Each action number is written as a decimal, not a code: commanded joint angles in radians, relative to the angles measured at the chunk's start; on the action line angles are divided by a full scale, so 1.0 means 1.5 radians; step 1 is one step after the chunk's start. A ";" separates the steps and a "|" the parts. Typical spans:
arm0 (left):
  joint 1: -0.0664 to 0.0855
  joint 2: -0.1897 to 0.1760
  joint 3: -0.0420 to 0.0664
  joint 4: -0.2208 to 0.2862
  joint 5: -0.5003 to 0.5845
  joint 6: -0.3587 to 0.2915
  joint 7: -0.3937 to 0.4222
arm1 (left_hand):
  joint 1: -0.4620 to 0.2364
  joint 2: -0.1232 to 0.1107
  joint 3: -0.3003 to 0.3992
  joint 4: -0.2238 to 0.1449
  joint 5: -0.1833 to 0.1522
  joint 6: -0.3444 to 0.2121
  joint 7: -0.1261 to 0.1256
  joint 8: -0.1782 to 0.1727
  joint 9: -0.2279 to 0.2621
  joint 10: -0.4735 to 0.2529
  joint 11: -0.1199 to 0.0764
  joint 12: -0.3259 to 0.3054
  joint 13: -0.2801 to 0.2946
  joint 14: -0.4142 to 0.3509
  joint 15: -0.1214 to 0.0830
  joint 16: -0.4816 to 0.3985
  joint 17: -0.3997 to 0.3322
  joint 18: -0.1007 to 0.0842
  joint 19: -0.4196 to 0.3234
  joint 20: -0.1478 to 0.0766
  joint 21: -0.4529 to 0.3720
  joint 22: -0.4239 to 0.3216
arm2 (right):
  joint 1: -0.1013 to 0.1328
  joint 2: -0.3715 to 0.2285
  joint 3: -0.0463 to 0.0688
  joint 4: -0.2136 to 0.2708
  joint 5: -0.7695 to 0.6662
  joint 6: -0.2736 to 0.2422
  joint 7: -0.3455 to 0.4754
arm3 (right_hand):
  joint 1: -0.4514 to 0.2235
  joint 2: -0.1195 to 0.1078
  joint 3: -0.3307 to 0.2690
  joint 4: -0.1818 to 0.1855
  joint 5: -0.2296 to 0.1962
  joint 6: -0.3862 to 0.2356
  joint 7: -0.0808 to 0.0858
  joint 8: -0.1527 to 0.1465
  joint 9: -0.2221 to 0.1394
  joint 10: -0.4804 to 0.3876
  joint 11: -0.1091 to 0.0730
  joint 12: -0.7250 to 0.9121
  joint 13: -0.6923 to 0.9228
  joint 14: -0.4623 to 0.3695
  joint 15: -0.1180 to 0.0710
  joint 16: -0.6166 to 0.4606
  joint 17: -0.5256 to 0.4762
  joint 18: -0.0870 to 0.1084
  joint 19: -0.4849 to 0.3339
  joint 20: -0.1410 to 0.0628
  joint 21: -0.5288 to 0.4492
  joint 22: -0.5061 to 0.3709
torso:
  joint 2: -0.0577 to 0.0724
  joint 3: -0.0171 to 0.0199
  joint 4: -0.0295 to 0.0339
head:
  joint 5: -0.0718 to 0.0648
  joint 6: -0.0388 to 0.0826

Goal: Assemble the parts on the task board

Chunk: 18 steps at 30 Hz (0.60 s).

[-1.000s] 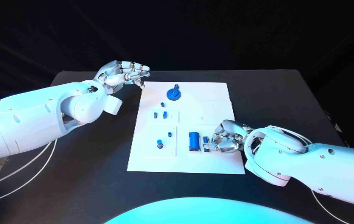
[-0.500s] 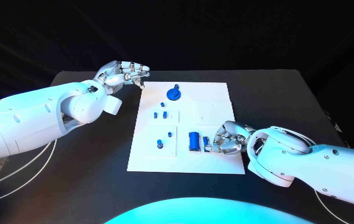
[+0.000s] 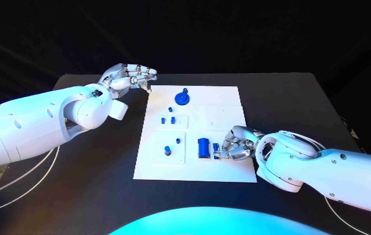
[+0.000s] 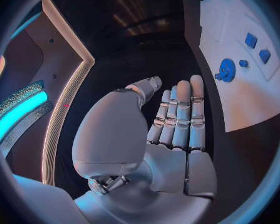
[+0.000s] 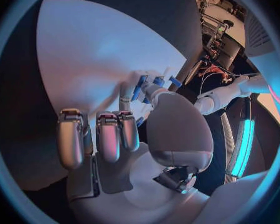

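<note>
My right hand [image 3: 238,145] pinches a small blue part [image 3: 215,149] beside the tall block [image 3: 203,148]; next, I'd judge, seat it squarely. My left hand [image 3: 128,76] hovers empty, fingers loosely apart.

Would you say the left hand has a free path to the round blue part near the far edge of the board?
Probably yes. The left hand hovers beside the task board's far left corner holding nothing, and only bare board lies between it and the round blue part. The right hand is busy at the near side.
</note>
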 commanded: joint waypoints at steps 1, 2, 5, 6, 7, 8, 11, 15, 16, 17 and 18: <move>0.000 0.001 0.000 0.001 0.000 0.008 0.004 | 0.001 0.005 -0.001 0.004 0.004 -0.005 0.000 0.002 -0.001 -0.005 0.001 0.004 -0.001 -0.005 0.001 0.002 -0.001 0.003 -0.001 0.004 -0.002 0.000 | -0.002 0.001 -0.001 -0.003 -0.019 -0.001 0.006 | 0.008 0.000 0.001 -0.004 -0.004 -0.001 0.001 -0.001 -0.001 0.060 -0.004 0.004 0.161 0.066 -0.004 0.004 0.164 -0.003 0.054 -0.004 0.003 0.160 | 0.000 -0.0004 -0.0005 | 0.001 0.000; 0.000 0.001 0.000 0.001 0.000 0.008 0.004 | 0.001 0.005 -0.001 0.004 0.004 -0.005 0.000 0.002 -0.001 -0.005 0.001 0.004 -0.001 -0.005 0.001 0.002 -0.001 0.003 -0.001 0.004 -0.002 0.000 | -0.002 0.001 -0.001 -0.002 -0.021 -0.004 0.007 | 0.008 0.000 0.001 -0.004 -0.004 -0.001 0.001 -0.001 -0.001 0.060 -0.004 0.004 0.160 0.066 -0.004 0.004 0.163 -0.003 0.054 -0.004 0.003 0.160 | -0.001 -0.0004 -0.0007 | 0.001 0.000; 0.000 0.000 0.000 0.001 0.000 0.008 0.004 | 0.001 0.005 -0.001 0.004 0.004 -0.005 0.000 0.002 -0.001 -0.005 0.001 0.004 -0.001 -0.005 0.001 0.002 -0.001 0.003 -0.001 0.004 -0.002 0.000 | -0.003 -0.001 0.000 0.002 -0.023 -0.014 0.013 | 0.008 0.000 0.001 -0.004 -0.004 -0.001 0.001 -0.001 -0.001 0.059 -0.004 0.003 0.160 0.066 -0.004 0.004 0.163 -0.003 0.053 -0.004 0.002 0.160 | -0.001 -0.0001 -0.0008 | 0.001 0.002; 0.000 0.000 0.000 0.001 0.000 0.008 0.004 | 0.001 0.005 -0.001 0.004 0.004 -0.005 0.000 0.002 -0.001 -0.005 0.001 0.004 -0.001 -0.005 0.001 0.002 -0.001 0.003 -0.001 0.004 -0.002 0.000 | -0.003 -0.003 0.000 0.004 -0.024 -0.018 0.016 | 0.008 0.000 0.000 -0.004 -0.004 -0.001 0.001 -0.001 -0.001 0.059 -0.004 0.003 0.160 0.066 -0.004 0.003 0.162 -0.003 0.053 -0.004 0.002 0.160 | -0.001 -0.0001 -0.0008 | 0.001 0.002; 0.000 0.000 0.000 0.001 0.000 0.008 0.004 | 0.001 0.005 -0.001 0.004 0.004 -0.005 0.000 0.002 -0.001 -0.005 0.001 0.004 -0.001 -0.005 0.001 0.002 -0.001 0.003 -0.001 0.004 -0.002 0.000 | -0.003 -0.005 0.000 0.007 -0.024 -0.021 0.019 | 0.008 -0.001 0.000 -0.003 -0.004 -0.001 0.001 -0.001 -0.001 0.059 -0.004 0.003 0.160 0.066 -0.004 0.004 0.163 -0.003 0.053 -0.004 0.002 0.160 | -0.001 -0.0001 -0.0008 | 0.001 0.003; 0.000 0.000 0.000 0.001 0.000 0.008 0.004 | 0.001 0.005 -0.001 0.004 0.004 -0.005 0.000 0.002 -0.001 -0.005 0.001 0.004 -0.001 -0.005 0.001 0.002 -0.001 0.003 -0.001 0.004 -0.002 0.000 | -0.002 -0.007 0.000 0.010 -0.023 -0.026 0.023 | 0.007 -0.001 -0.001 -0.003 -0.003 -0.001 0.001 -0.002 -0.002 0.059 -0.004 0.003 0.160 0.066 -0.004 0.003 0.162 -0.003 0.053 -0.004 0.001 0.160 | -0.002 -0.0001 -0.0009 | 0.001 0.003; 0.000 0.001 0.000 0.000 0.000 0.008 0.004 | 0.001 0.005 -0.001 0.004 0.004 -0.005 0.000 0.002 -0.001 -0.005 0.001 0.004 -0.001 -0.005 0.001 0.002 -0.001 0.003 -0.001 0.004 -0.002 0.000 | 0.003 -0.015 0.002 0.018 -0.010 -0.044 0.047 | 0.006 -0.002 -0.002 -0.001 -0.002 -0.001 0.002 -0.002 -0.002 0.059 -0.003 0.002 0.160 0.066 -0.003 0.003 0.162 -0.003 0.053 -0.004 0.000 0.160 | -0.002 -0.0006 -0.0009 | -0.001 0.006; 0.000 0.002 0.000 0.000 0.001 0.007 0.006 | 0.001 0.006 -0.001 0.004 0.004 -0.006 0.000 0.003 -0.001 -0.006 0.001 0.005 -0.001 -0.006 0.001 0.002 -0.002 0.004 -0.001 0.004 -0.003 0.000 | 0.017 -0.023 0.004 0.018 0.034 -0.080 0.113 | 0.005 -0.006 -0.008 0.005 0.003 -0.012 0.007 -0.010 -0.005 0.056 0.000 -0.005 0.157 0.064 -0.001 0.001 0.156 0.000 0.049 -0.003 -0.014 0.156 | -0.004 -0.0022 -0.0009 | -0.003 0.012; 0.000 0.003 0.000 -0.001 0.002 0.007 0.008 | 0.001 0.006 -0.001 0.004 0.004 -0.006 0.000 0.003 -0.001 -0.006 0.001 0.005 -0.001 -0.006 0.001 0.002 -0.002 0.004 -0.001 0.004 -0.003 0.000 | 0.021 -0.024 0.004 0.015 0.051 -0.092 0.141 | 0.006 -0.005 -0.009 0.005 0.004 -0.014 0.008 -0.011 -0.006 0.055 0.001 -0.008 0.156 0.064 0.000 -0.001 0.154 0.001 0.046 -0.002 -0.023 0.154 | -0.004 -0.0026 -0.0008 | -0.004 0.015; 0.000 0.004 -0.001 -0.001 0.003 0.006 0.010 | 0.000 0.005 -0.001 0.005 0.004 -0.006 0.000 0.003 -0.001 -0.006 0.001 0.005 -0.001 -0.006 0.001 0.003 -0.002 0.004 -0.001 0.005 -0.003 -0.001 | 0.026 -0.024 0.004 0.010 0.068 -0.102 0.171 | 0.007 -0.005 -0.009 0.005 0.005 -0.015 0.008 -0.012 -0.006 0.054 0.002 -0.011 0.154 0.063 0.001 -0.002 0.151 0.003 0.044 -0.002 -0.032 0.152 | -0.006 -0.0035 -0.0006 | -0.005 0.016; 0.000 0.005 -0.001 -0.001 0.005 0.004 0.013 | 0.000 0.005 -0.001 0.005 0.004 -0.006 0.000 0.003 -0.001 -0.006 0.001 0.005 -0.001 -0.006 0.001 0.003 -0.002 0.004 -0.001 0.005 -0.003 -0.001 | 0.031 -0.024 0.005 0.004 0.087 -0.112 0.203 | 0.009 -0.004 -0.009 0.005 0.006 -0.017 0.009 -0.013 -0.006 0.052 0.003 -0.015 0.153 0.063 0.001 -0.003 0.148 0.005 0.041 -0.001 -0.041 0.149 | -0.007 -0.0044 -0.0005 | -0.007 0.019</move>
